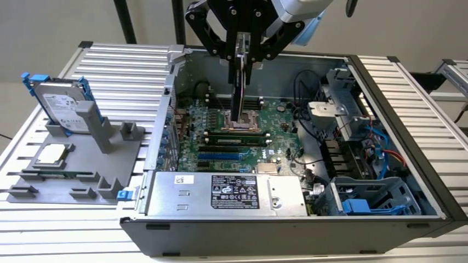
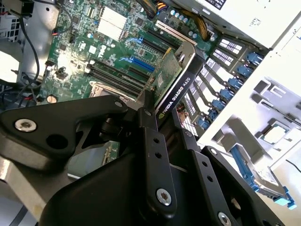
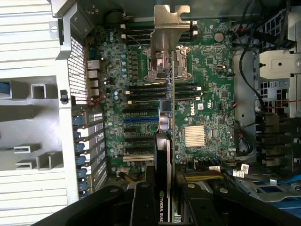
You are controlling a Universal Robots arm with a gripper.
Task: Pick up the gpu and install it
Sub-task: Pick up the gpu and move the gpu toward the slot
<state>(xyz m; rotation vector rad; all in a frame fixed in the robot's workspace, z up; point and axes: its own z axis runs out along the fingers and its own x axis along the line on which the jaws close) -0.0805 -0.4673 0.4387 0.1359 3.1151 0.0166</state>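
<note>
gpu [image 1: 239,93] | hand [image 1: 243,52] clenched on it, card hanging edge-down over the motherboard [image 1: 281,118] inside the open case [image 1: 395,126] | risk, I judge: lowering here, off the blue slot [image 1: 219,155], could ram its lower end into the processor socket [image 3: 183,66].

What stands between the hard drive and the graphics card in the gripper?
In the exterior view, the case's side wall and a strip of ribbed table separate the hard drive from the graphics card.

Gpu [image 1: 240,87] upright above mobo [image 1: 281,118], inside PC case [image 1: 278,239].
</note>
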